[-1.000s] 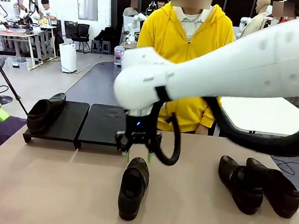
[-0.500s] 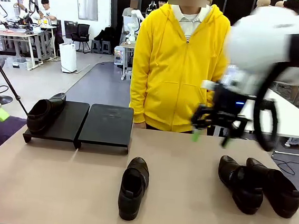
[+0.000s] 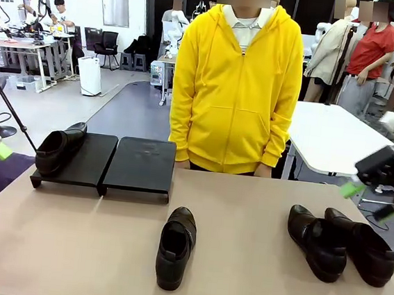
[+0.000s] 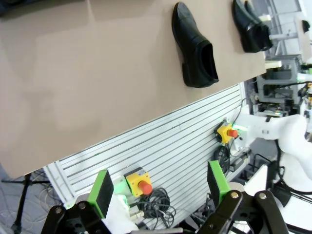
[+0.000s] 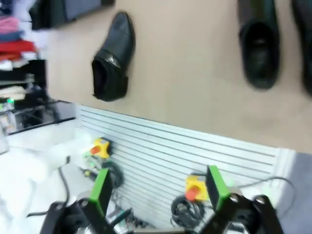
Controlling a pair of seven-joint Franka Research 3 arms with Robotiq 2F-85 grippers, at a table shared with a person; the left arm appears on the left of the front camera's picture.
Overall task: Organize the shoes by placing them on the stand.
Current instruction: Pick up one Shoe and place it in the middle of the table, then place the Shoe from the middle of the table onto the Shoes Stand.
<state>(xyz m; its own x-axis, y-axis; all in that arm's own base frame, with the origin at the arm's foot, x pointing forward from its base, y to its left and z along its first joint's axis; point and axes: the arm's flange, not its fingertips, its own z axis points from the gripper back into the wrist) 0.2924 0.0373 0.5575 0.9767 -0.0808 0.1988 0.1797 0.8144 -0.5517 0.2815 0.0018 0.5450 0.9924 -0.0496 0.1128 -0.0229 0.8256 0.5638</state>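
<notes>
Over to the right claw (image 3: 370, 201): hangs above the right edge of the table (image 3: 239, 284), spread wide, grips nothing between its green pads (image 5: 217, 187). On to the left claw (image 4: 159, 187): sits off the table's left side, just as wide open, pads well apart, empty too. Now down to table level. Finds the first shoe (image 3: 59, 148) up on the stand (image 3: 139, 163), on the left panel (image 3: 91, 162), toward its outer end. Spots the lone shoe (image 3: 175, 246) down on the table near the middle, in front of the stand and apart from it, toe pointing toward the far side. Sees the pair of shoes (image 3: 338, 243) side by side at the table's right, pressed close together, near the right claw. Across the table, a person (image 3: 234, 88) in a yellow hoodie, standing right at the far edge, behind the stand's right end.
</notes>
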